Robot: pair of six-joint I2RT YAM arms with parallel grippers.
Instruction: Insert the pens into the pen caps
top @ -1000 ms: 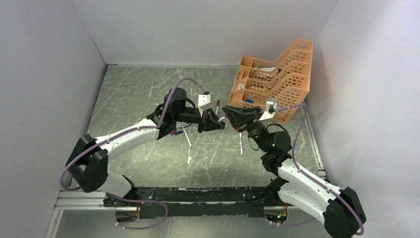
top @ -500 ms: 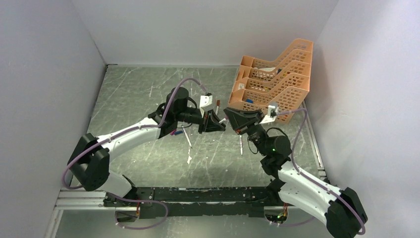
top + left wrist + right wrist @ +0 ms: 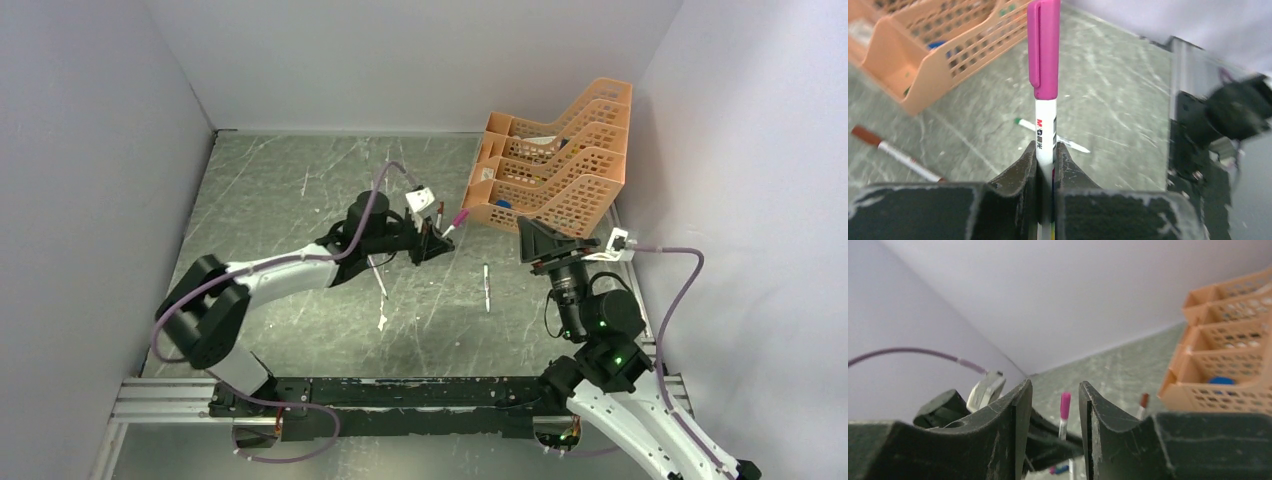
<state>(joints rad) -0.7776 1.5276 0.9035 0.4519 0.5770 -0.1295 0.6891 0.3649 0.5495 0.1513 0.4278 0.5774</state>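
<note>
Currently the left gripper (image 3: 1046,150) is clamped on the barrel of a white pen (image 3: 1045,127), with its fingers (image 3: 1023,165) drawn narrow against both sides. In the left wrist view the pen stands upright out of the jaws. A magenta cap (image 3: 1043,47) is seated on its upper end, with the clip on the left side. In the overhead view this pen is held above the table (image 3: 280,190), cap end pointing toward the orange mesh tray (image 3: 560,170).

The right gripper (image 3: 1054,390) holds nothing. Its fingers (image 3: 1008,415) stand apart with open space between them. It sits well apart from the left gripper, near the front of the tray.

A brown-capped pen (image 3: 895,152) lies flat on the table, left of the held pen in the left wrist view. A green-tipped pen (image 3: 1053,136) without a cap lies flat behind the held pen. A bare pen (image 3: 378,278) lies on the table beside the left forearm. A blue cap (image 3: 1222,381) rests inside a tray compartment.
</note>
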